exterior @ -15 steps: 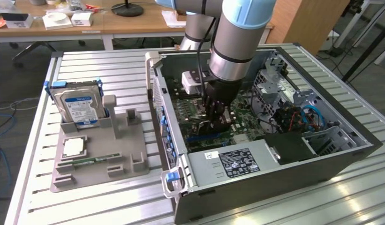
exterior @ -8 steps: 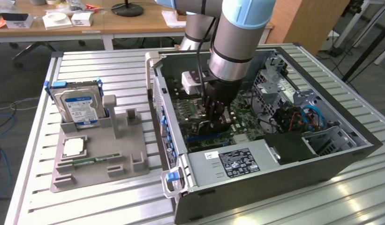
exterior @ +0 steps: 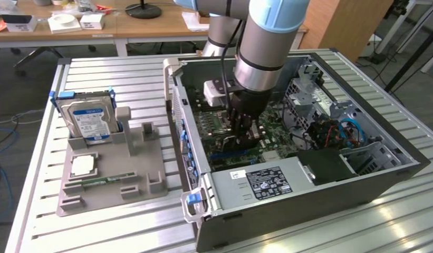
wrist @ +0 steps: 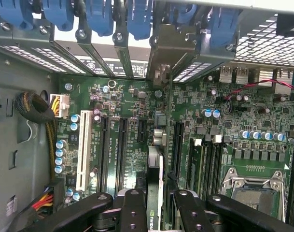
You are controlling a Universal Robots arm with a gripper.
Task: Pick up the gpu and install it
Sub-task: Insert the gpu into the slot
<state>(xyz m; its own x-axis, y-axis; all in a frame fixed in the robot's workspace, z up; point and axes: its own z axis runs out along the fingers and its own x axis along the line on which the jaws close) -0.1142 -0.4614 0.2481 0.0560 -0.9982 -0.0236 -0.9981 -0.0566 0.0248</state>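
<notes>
Black finger links of the jaws [wrist: 154,212] sit closest in the wrist view, part-closed on the upper edge of the gpu [wrist: 155,179], a thin card held on edge with its pale metal bracket [wrist: 161,72] reaching toward the slot covers at the rear of the case. The grip looks firm: the fingers [wrist: 132,212] press on both faces of the board, and the card hangs straight below them.

Seen from the exterior view, the jaws [exterior: 243,136] are down inside the open computer case [exterior: 385,174], with the card just above or at the motherboard [exterior: 272,132]; whether its edge connector has entered a slot I cannot tell. In the wrist view the card lines up between the long black expansion slots [wrist: 120,145] and the one beside it [wrist: 177,145].

As a judgement, the gpu is light and stiff but fragile: best held by the board's bare top edge, as here, away from chips and contacts, and pushed straight, never twisted.

Outside the case, on the slatted counter [exterior: 96,232], a grey fixture tray [exterior: 117,174] holds a hard drive [exterior: 89,121] with a blue label.
</notes>
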